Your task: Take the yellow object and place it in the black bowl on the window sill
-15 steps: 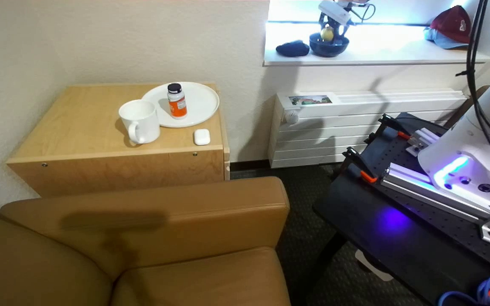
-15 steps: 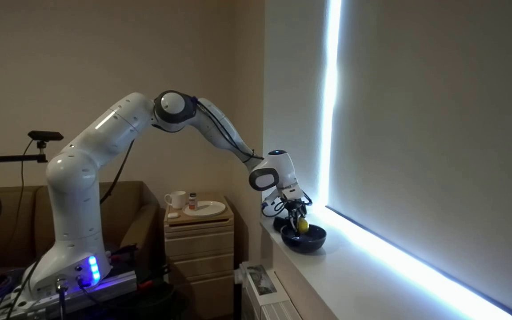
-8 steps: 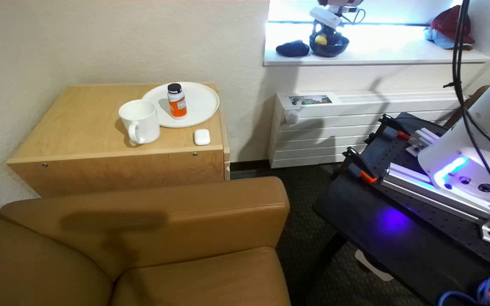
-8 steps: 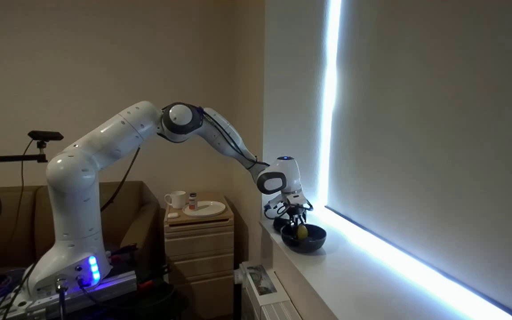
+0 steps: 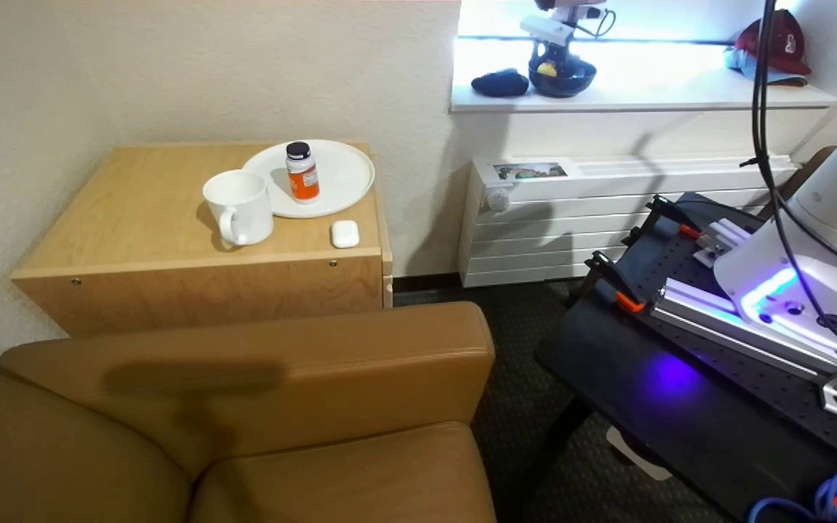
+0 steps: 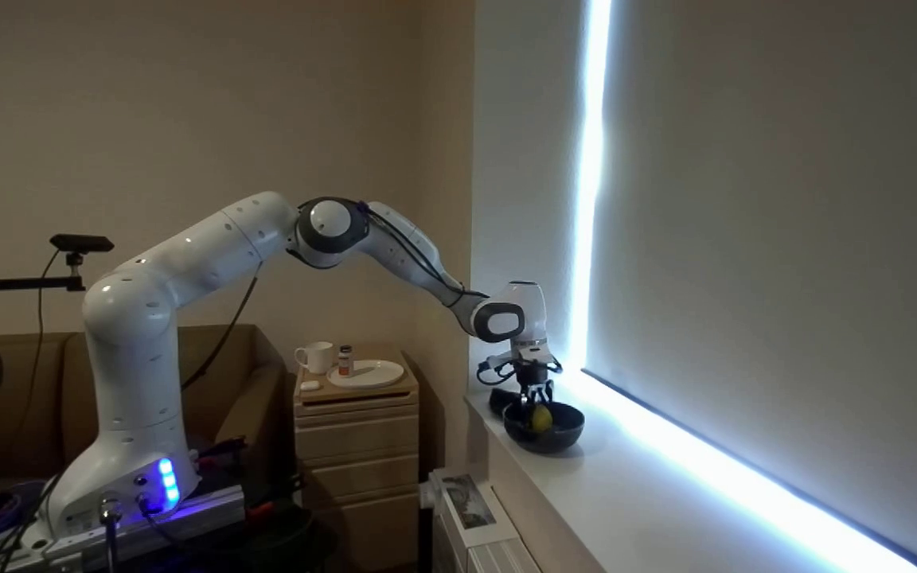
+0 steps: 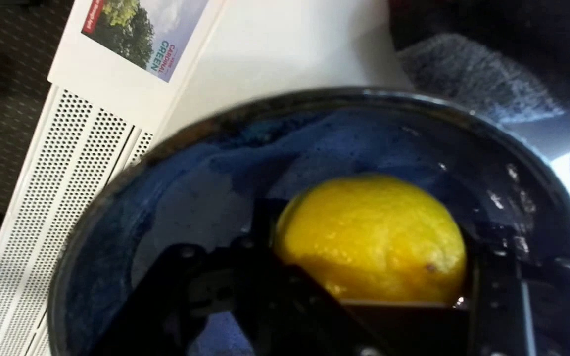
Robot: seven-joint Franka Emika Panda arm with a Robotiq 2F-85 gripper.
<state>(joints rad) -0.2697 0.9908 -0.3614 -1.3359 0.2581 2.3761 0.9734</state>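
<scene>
Out over the flat white window sill [image 6: 586, 493], the jointed white robot arm [image 6: 327, 231] is arched, its wrist [image 6: 500, 320] bent downward. The black two-fingered pincer [image 7: 368, 232] is pointed down into the round, blue-black glazed bowl [image 6: 550, 440]. Inside the bowl, the rounded bright-yellow lemon [image 6: 541, 419] is closely flanked by the pincer's partly spread fingers [image 7: 498, 296]; whether it is clasped cannot be told.
</scene>
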